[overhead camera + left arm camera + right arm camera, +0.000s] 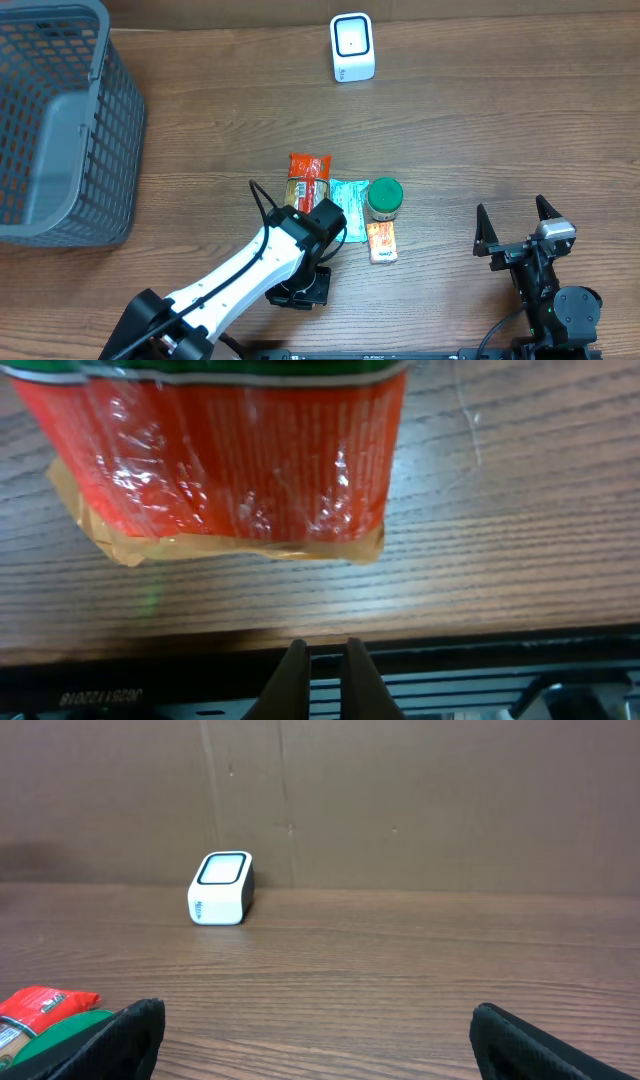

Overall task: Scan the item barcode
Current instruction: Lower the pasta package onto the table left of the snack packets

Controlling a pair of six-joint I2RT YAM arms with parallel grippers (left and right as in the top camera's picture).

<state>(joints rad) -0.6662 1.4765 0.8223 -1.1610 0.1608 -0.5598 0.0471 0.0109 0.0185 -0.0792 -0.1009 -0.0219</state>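
A small group of items lies mid-table: a red-orange packet [308, 172], a teal packet [351, 197], a green-lidded jar [385, 198] and a small orange box [381, 242]. The white barcode scanner [352, 47] stands at the far centre, also seen as the scanner [220, 888]. My left arm [300, 235] reaches over the near end of the red-orange packet. The left gripper [320, 655] is shut and empty, with the red-orange packet [220, 460] just in front of it. My right gripper [515, 225] stands wide open and empty at the right, its fingertips [130, 1035] apart over bare wood.
A grey plastic basket [60, 120] takes up the far left corner. The wooden table [500, 120] ends at its front edge close behind the left gripper. A brown wall backs the scanner.
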